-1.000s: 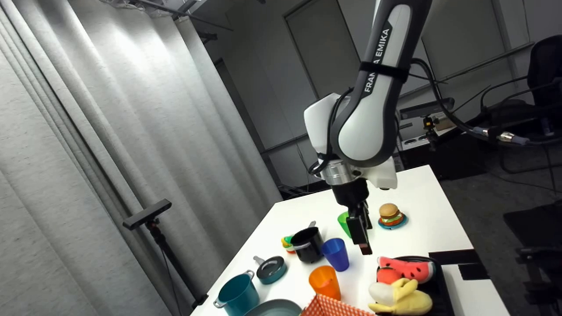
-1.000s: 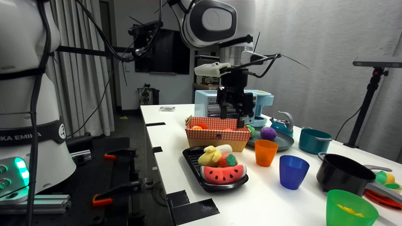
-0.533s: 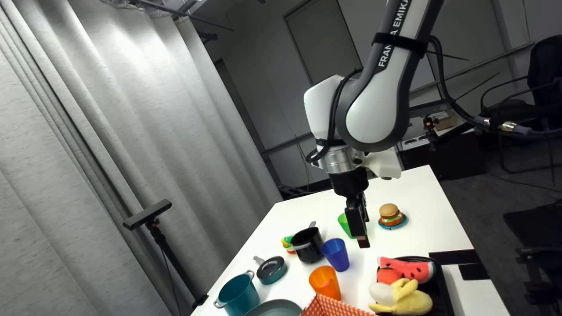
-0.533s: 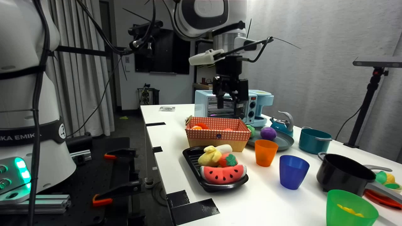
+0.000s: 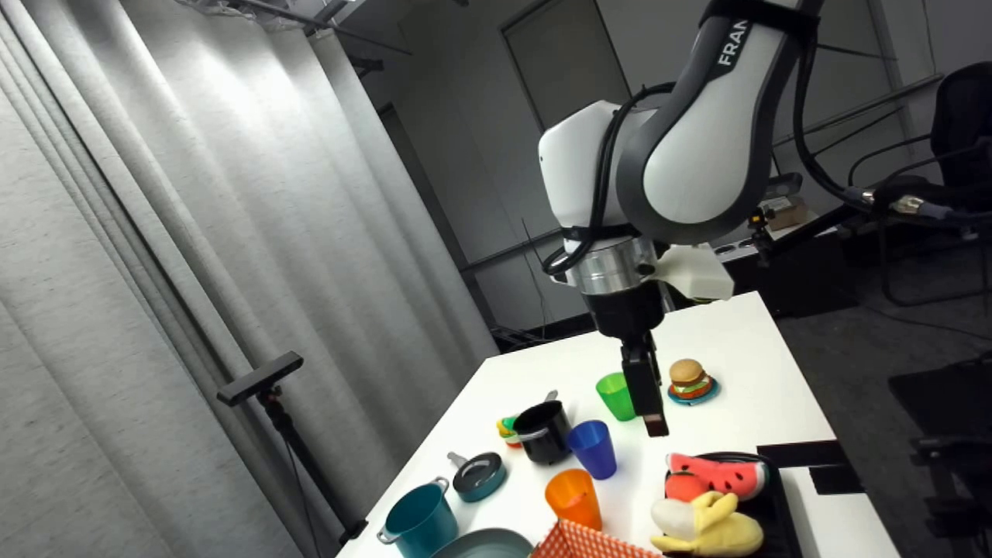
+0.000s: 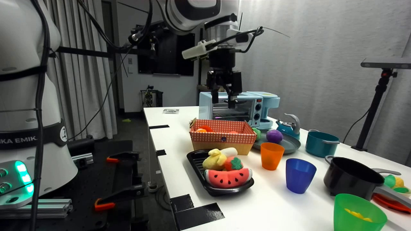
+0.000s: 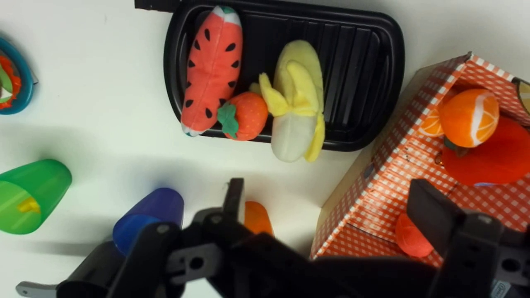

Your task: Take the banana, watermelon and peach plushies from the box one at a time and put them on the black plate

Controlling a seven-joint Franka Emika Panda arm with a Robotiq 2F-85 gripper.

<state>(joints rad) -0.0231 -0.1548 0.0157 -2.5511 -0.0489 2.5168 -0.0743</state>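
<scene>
The black plate (image 7: pixel 360 82) holds the watermelon plushie (image 7: pixel 213 70), the banana plushie (image 7: pixel 298 99) and a red plushie (image 7: pixel 248 116) with green leaves between them. The banana's pale end overhangs the plate rim. These also show in both exterior views, with the watermelon (image 6: pixel 228 178) nearest that camera. The red-checked box (image 7: pixel 352 207) holds an orange plushie (image 7: pixel 470 118), a larger red one (image 7: pixel 488 157) and a round coral-pink one (image 7: pixel 414 238); I cannot tell whether that is the peach. My gripper (image 7: pixel 328 186) is open and empty, its fingers wide apart, raised above the table (image 6: pixel 223 101).
Orange (image 6: pixel 271 157), blue (image 6: pixel 299 176) and green (image 6: pixel 358 215) cups stand beside the plate and box. A black pot (image 6: pixel 351 178), a teal pot (image 6: pixel 321 143) and a grey plate (image 6: pixel 289 144) lie farther along. A toy oven (image 6: pixel 236 107) stands behind the box.
My open gripper has risen and, in an exterior view, shifted left, away from just over the box's rim. The plushies, plate and box have not moved.
</scene>
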